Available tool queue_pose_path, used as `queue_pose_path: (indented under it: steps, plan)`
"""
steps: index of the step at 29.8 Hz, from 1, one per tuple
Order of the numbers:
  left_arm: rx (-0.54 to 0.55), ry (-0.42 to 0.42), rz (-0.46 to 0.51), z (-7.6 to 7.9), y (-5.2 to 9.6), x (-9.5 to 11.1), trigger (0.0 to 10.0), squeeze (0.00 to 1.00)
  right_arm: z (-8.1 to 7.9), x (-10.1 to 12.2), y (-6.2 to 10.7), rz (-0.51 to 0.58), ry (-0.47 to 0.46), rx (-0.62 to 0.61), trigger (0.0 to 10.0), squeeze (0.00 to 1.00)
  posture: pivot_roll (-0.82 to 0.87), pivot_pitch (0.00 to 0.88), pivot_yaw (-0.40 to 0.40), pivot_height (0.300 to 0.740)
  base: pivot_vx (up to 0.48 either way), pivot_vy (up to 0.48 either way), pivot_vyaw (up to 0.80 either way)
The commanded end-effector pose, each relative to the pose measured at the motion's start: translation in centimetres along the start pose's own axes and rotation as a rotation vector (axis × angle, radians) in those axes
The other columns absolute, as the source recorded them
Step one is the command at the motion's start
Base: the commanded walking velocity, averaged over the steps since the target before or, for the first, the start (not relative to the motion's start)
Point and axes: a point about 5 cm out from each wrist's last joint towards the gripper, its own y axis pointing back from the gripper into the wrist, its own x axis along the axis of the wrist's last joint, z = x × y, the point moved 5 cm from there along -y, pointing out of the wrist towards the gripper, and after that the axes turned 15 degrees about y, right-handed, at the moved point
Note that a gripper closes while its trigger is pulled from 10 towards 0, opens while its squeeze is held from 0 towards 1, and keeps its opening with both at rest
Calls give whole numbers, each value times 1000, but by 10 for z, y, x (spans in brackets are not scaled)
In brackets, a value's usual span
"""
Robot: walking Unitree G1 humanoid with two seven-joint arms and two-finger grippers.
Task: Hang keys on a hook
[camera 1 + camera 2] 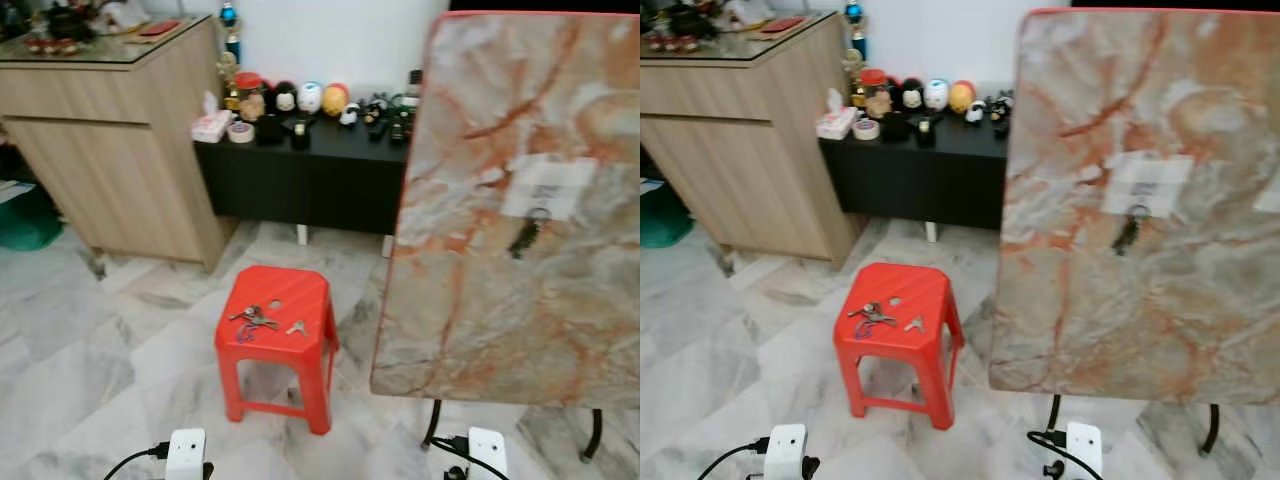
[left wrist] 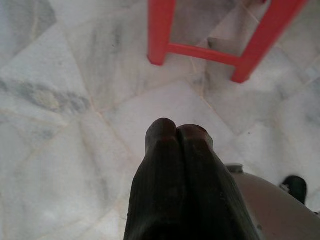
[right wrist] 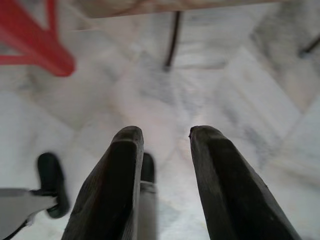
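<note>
The keys (image 1: 252,322) lie on the red stool (image 1: 276,300), at the 9 o'clock side of its seat, with a single key (image 1: 297,327) just beside them toward 3 o'clock. On the tilted marble slab (image 1: 500,250), up at 2 o'clock from the stool, a pale patch (image 1: 548,187) carries a hook (image 1: 540,213) from which a dark bunch (image 1: 524,238) already hangs.

Both arms hang well above the floor. The left gripper (image 2: 179,132) points at the tiles short of the stool's legs, its fingers pressed together and empty. The right gripper (image 3: 165,137) points at the floor near the slab's black legs (image 3: 172,35), its fingers spread apart with nothing between them.

The step in hand looks like the approach and pick-up. To do it well, I would stand squarely before the stool, part the left fingers before coming down, and pinch the ring or the thickest part of the bunch rather than a flat blade, which sits flush on the seat. A light stool may slide, so press straight down, not sideways.

Containers: none is clearly open. The black low cabinet (image 1: 300,180) at 12 o'clock bears small figurines (image 1: 300,97), a tape roll (image 1: 240,132) and a tissue pack (image 1: 211,125); a green tub (image 1: 25,222) at 9 o'clock hides its contents.
</note>
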Motion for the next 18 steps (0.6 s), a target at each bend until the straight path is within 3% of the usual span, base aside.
queue_pose_path:
  steps: [1,12,18]
  plan:
    - [8,15,-9,-2,0,-1,10000,0,0,-5,0,-14,10,4,10000,0,9,8,13,740,0,409,0]
    - [6,14,-11,-1,0,-1,10000,0,10,-14,1,-36,13,-16,10000,0,7,20,15,740,0,468,0]
    - [3,11,-11,0,-1,0,10000,0,7,-20,2,-42,8,-11,10000,0,7,20,15,740,0,480,0]
